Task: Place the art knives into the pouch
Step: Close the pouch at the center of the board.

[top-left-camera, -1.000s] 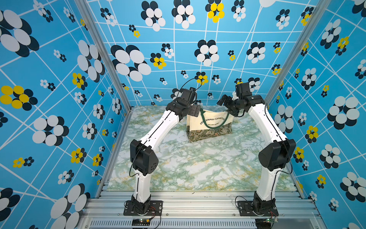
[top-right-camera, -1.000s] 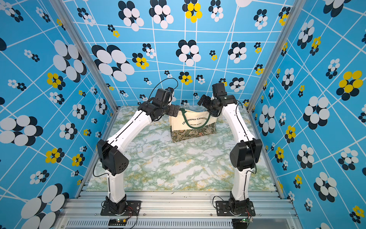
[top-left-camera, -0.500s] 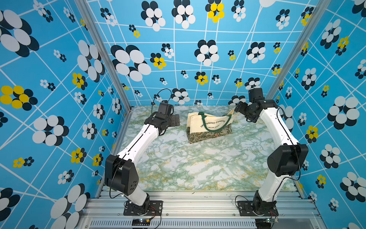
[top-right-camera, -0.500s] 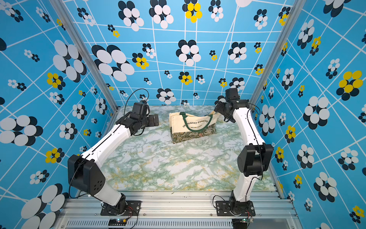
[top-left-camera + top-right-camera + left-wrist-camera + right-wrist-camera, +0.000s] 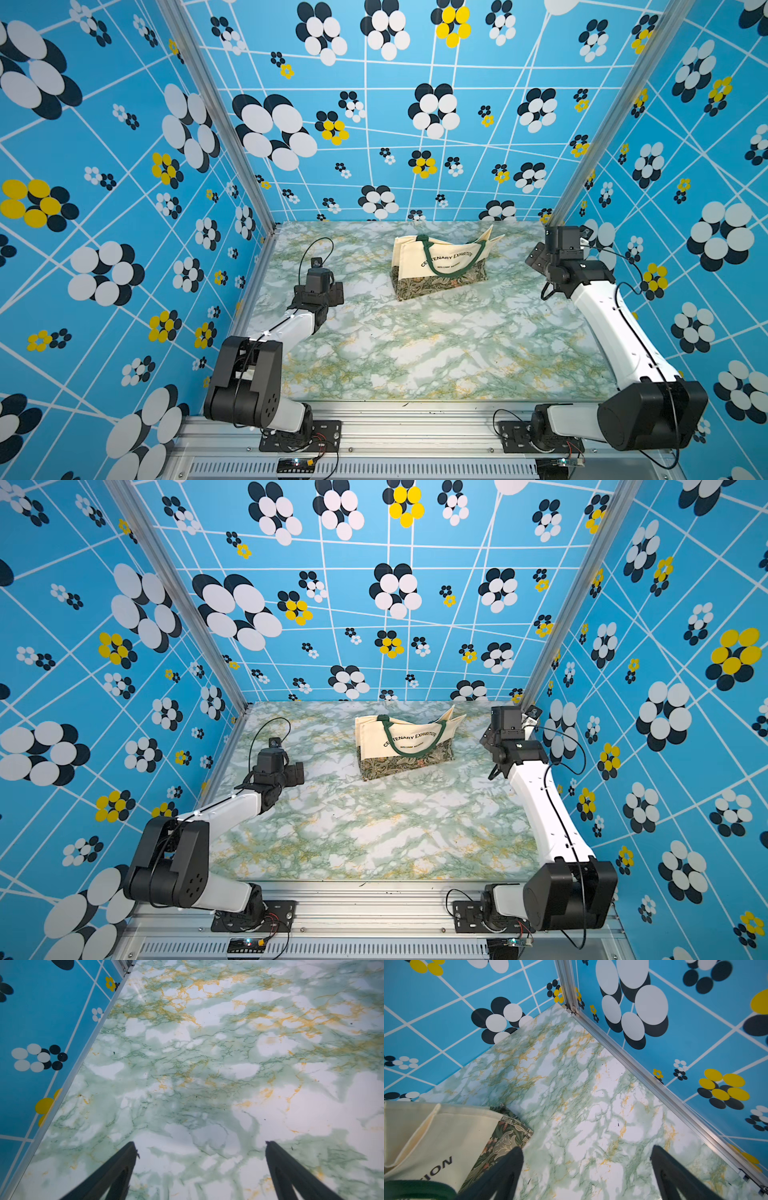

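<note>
The pouch point(image 5: 440, 266) point(image 5: 405, 746), a cream tote with dark green handles and a leafy bottom band, stands at the back middle of the marble table point(image 5: 415, 353). Its corner point(image 5: 436, 1132) shows in the right wrist view beside one finger. The art knife is not visible in any view. My left gripper point(image 5: 328, 291) point(image 5: 200, 1145) hangs open over bare marble, well left of the pouch. My right gripper point(image 5: 540, 257) point(image 5: 586, 1149) is open with nothing between its fingers, just right of the pouch near the back right corner.
Blue flowered walls point(image 5: 124, 208) close in the table on three sides, with aluminium posts point(image 5: 216, 116) at the back corners. The left gripper is near the left wall's rail point(image 5: 68, 1076). The right gripper is close to the right wall's rail point(image 5: 654, 1082).
Both arms have drawn away from the pouch's top. The left arm swung left and towards the front, the right arm out to the right. The pouch stays on the table.
</note>
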